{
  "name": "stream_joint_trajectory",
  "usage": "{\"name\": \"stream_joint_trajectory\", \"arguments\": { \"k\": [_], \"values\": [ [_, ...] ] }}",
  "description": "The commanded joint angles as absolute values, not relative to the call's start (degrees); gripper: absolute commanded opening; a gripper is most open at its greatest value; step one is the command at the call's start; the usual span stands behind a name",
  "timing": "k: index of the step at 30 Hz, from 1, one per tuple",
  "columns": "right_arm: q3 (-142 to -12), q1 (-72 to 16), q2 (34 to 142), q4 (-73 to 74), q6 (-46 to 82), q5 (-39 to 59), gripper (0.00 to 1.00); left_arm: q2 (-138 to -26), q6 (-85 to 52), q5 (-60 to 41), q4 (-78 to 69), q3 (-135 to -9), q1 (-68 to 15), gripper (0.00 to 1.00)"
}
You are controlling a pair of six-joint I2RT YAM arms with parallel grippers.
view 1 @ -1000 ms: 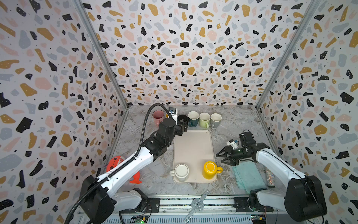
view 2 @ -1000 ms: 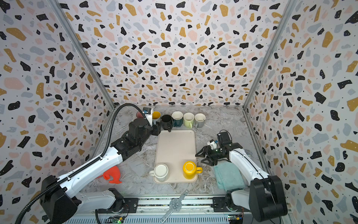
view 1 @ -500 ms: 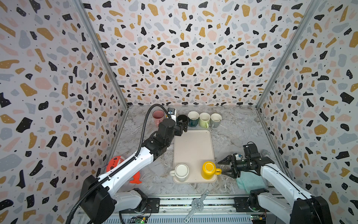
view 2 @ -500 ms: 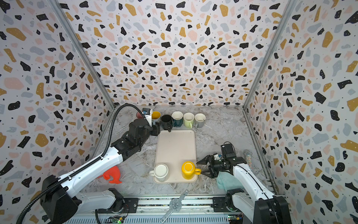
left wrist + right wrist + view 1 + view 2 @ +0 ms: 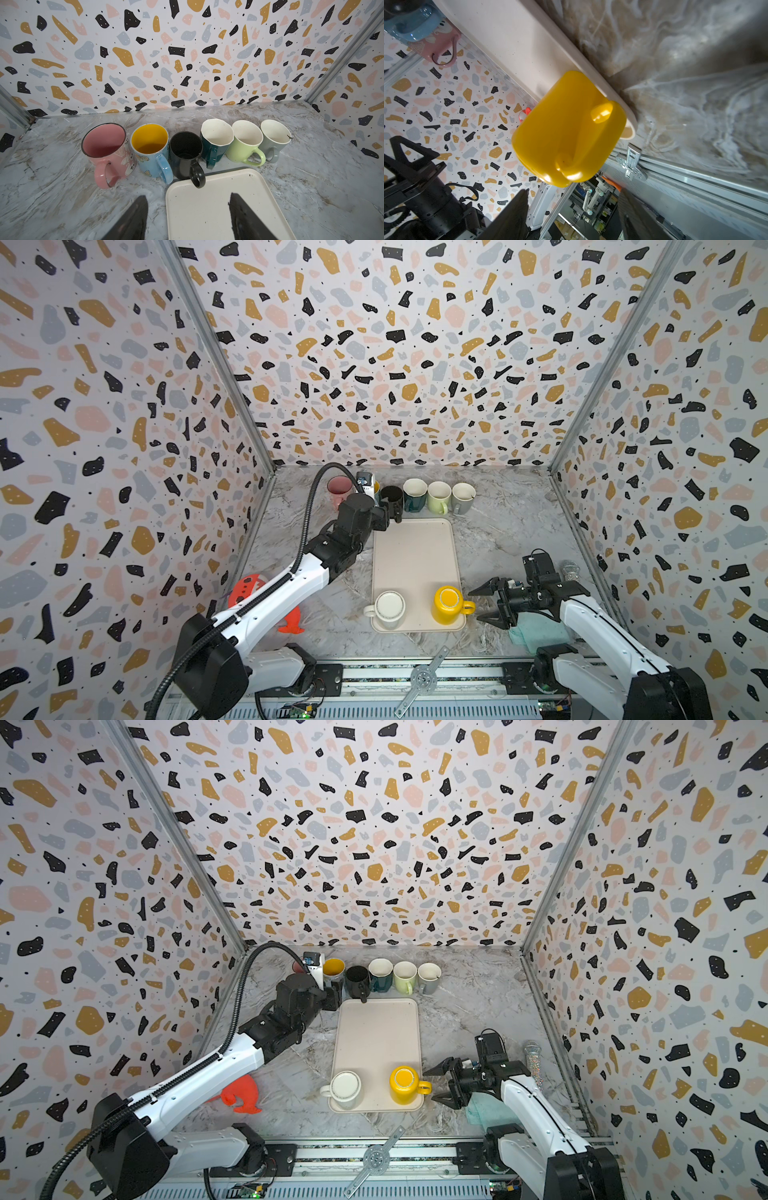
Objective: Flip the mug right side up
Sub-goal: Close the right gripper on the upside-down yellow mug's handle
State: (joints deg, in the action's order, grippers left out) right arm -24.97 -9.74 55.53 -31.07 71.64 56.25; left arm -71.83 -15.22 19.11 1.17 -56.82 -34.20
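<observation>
Yellow mug (image 5: 446, 605): upside down, base up, on the tray's near right corner.
Its handle (image 5: 468, 608): sticks out past the tray's right edge, toward the right gripper.
Tray (image 5: 415, 551): beige, lying mid-table, long side running front to back.
Right gripper (image 5: 474, 606): low over the table just right of the tray, level with the yellow mug. The jaws are spread wide with nothing between them.
Right wrist view: the yellow mug (image 5: 566, 128) fills the middle, handle facing the camera. Both dark fingers (image 5: 517, 207) stop just short of it, with no contact.
Left gripper (image 5: 188, 197): at the tray's far left corner, facing the mug row. Its fingers stand well apart and hold nothing.
White mug (image 5: 390, 605): also upside down, on the tray's near left corner, handle pointing left.
Back row, all upright, left to right: pink mug (image 5: 104, 143), blue mug (image 5: 149, 149), black mug (image 5: 185, 153), teal mug (image 5: 214, 145), green mug (image 5: 243, 143), grey mug (image 5: 272, 139).
Black mug's handle: overhangs the tray's far edge.
Cloth (image 5: 536, 630): pale teal, bunched on the table under the right arm.
Red toy (image 5: 245, 593): on the table at the near left, partly hidden by the left arm.
</observation>
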Motion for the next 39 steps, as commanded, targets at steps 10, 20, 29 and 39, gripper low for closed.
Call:
{"name": "stream_joint_trajectory", "arguments": {
  "k": [10,20,29,39],
  "values": [
    [-20.92,-9.67,55.46,-21.25,83.53,54.14,0.71,-73.03,-17.14,17.02,-1.63,-56.14,-32.53,0.64],
    [-21.13,-12.25,60.89,-12.25,88.40,53.18,0.68,-73.04,-17.14,16.35,-1.41,-55.93,-31.39,0.64],
    [-21.61,-13.19,65.53,-7.17,89.38,53.49,0.59,-72.42,-17.20,16.12,-1.38,-55.03,-30.41,0.64],
    [-24.30,-13.46,71.52,-5.03,86.93,54.42,0.46,-72.15,-17.23,15.92,-1.01,-54.58,-29.71,0.64]
  ]
}}
